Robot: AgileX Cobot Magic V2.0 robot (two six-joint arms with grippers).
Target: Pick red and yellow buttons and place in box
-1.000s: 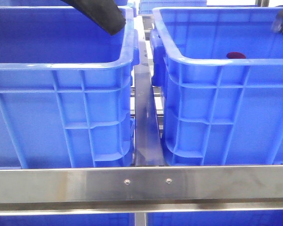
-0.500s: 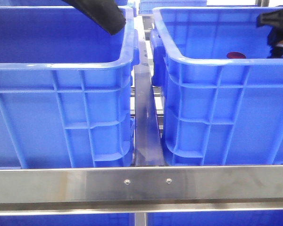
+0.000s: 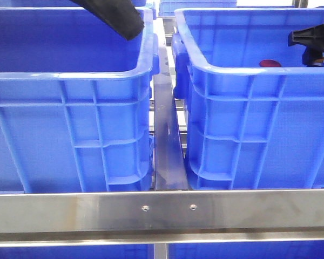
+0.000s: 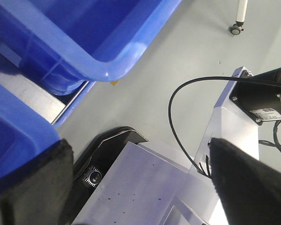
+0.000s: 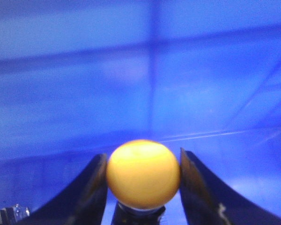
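Now the yellow button [image 5: 143,174] sits pinched between the right gripper's [image 5: 143,187] fingers.

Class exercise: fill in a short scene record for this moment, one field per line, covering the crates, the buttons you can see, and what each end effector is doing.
Crates: two blue crates side by side, left crate and right crate, a metal rail between them
Red button: inside the right crate, just showing over its near rim
Yellow button: gripped between the fingers of the right end effector
Right end effector location: inside the right crate, near its right side
Left end effector: open, holding nothing, floor and robot base below it
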